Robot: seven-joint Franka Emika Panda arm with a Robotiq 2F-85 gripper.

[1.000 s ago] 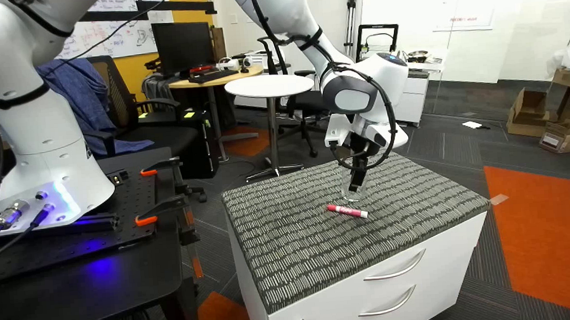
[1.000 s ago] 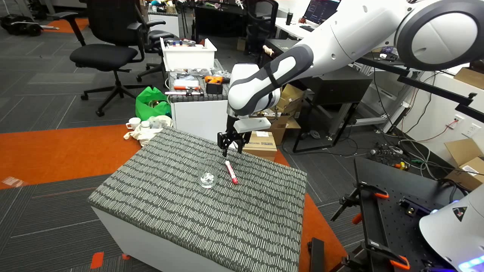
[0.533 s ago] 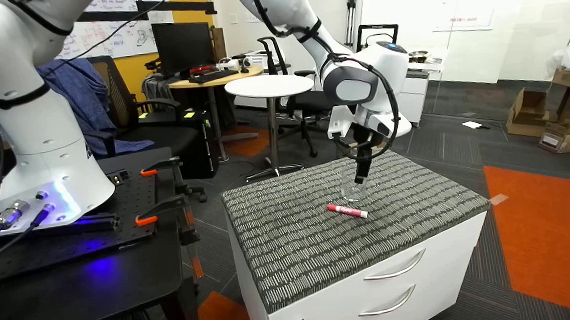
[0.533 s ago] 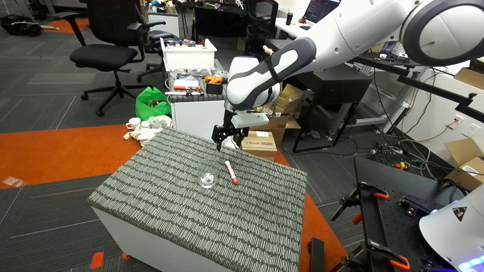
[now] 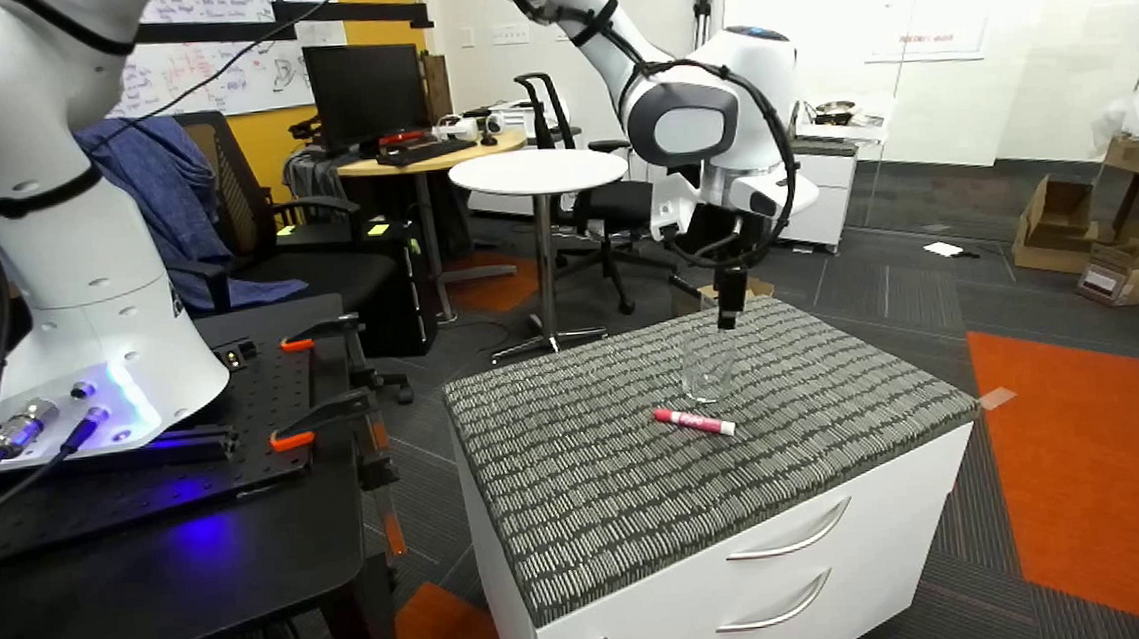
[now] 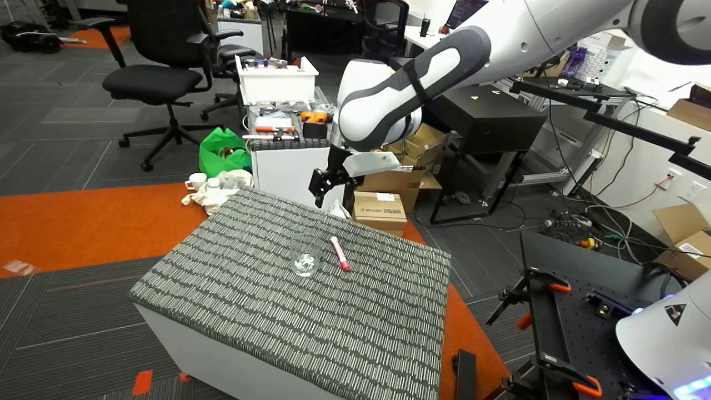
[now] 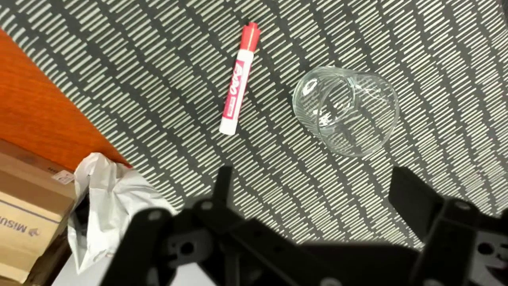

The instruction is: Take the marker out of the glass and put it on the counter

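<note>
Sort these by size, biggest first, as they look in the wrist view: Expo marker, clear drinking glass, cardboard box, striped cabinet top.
1. Striped cabinet top
2. Cardboard box and drinking glass: too alike to rank; the frame cuts off the box
3. Expo marker

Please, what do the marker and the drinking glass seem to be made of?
The marker: probably smooth plastic, judging by its evenly coloured red and white ends.
The glass: glossy, clear, real glass or perhaps plastic; bright highlights show, and the striped counter is visible through it.

I see a round white pedestal table point(image 5: 537, 170), a flat black monitor point(image 5: 365, 93), a slumped green bag point(image 6: 214, 159), a brown cardboard box point(image 6: 380, 212)
</note>
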